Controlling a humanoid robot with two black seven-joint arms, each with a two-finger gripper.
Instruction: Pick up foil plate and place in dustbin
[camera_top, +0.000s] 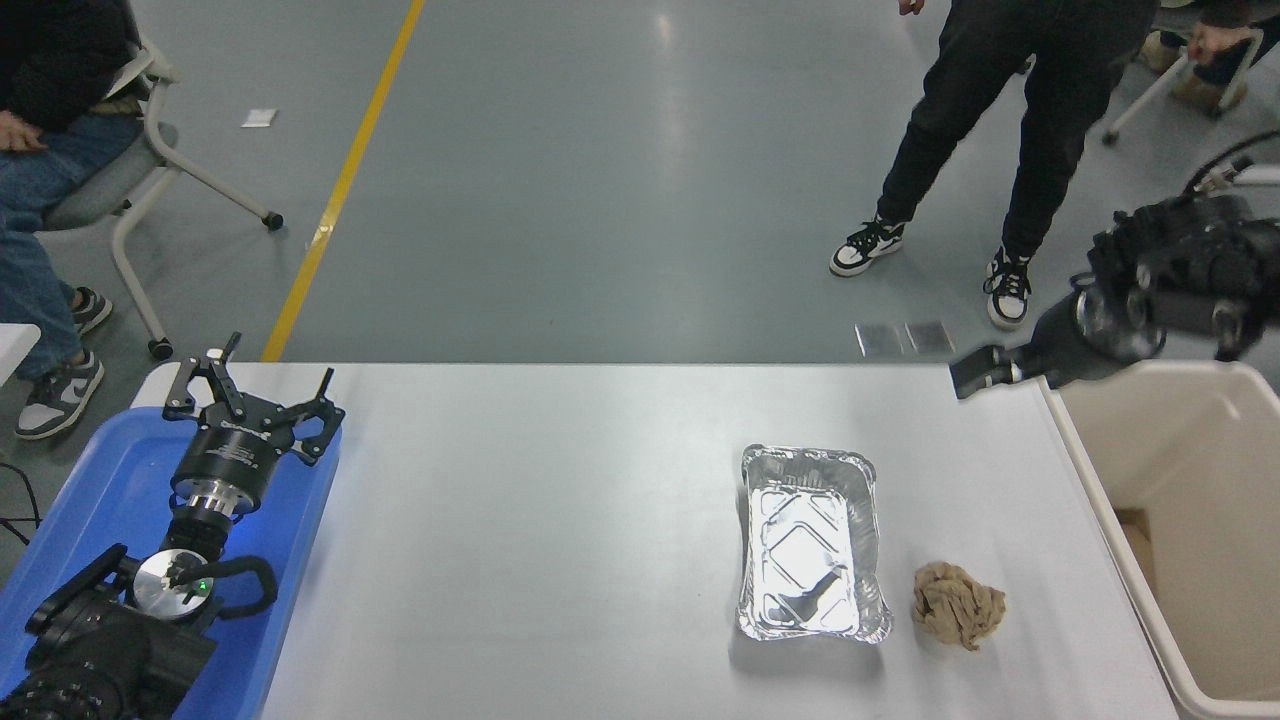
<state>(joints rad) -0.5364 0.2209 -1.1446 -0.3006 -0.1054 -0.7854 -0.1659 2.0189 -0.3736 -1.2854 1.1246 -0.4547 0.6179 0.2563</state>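
Two grippers in view. Right gripper (978, 371) hangs above the table's far right corner, close to the far-left corner of the dustbin (1100, 480), its tip pointing left. Fingers are blurred and bunched into one dark block; whether they are apart or together cannot be told. Nothing is seen held in it. Its arm comes in from the right edge, raised over the bin's far rim.

Foil plate (812, 542) lies flat on the white table (550, 520), right of centre, long side running away from the camera, well apart from the right gripper and nearer the camera than it. Diamond embossing shows on its base, and a dark reflection sits on the near part of the base. Just beside its near right corner, not touching, lies a crumpled brown paper ball (957, 605).

Dustbin stands at the table's right edge, beige, its inside open to view, with a brown patch on the floor of it.

Left gripper (255, 395) is parked at the lower left over a blue tray (90, 500), fingers spread apart, holding nothing.

Beyond the table: a person (1000, 130) in black trousers and black-and-white shoes stands on the grey floor at upper right; a seated person (40, 170) in jeans is at upper left on a wheeled chair (150, 190). A yellow line (345, 180) crosses the floor.
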